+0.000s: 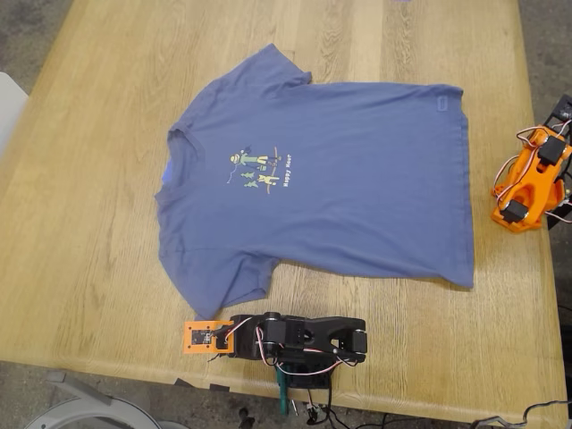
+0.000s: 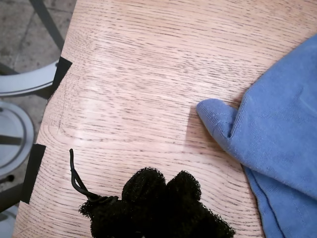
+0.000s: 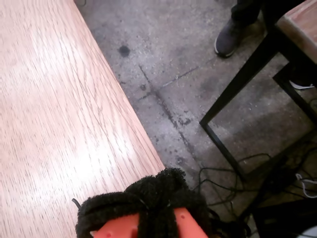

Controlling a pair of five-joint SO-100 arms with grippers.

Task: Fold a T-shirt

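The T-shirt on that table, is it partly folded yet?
Not yet. The T-shirt lies spread flat on the table, both sleeves out, no fold visible. Nothing is in hand: my first gripper sits beside a sleeve, my second gripper at the table's edge. All folds remain.

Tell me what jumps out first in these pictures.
A blue T-shirt lies spread flat across the middle of the wooden table, with a small cartoon print on its chest. Two arms sit folded at the table's edges in the exterior view, neither touching the cloth.
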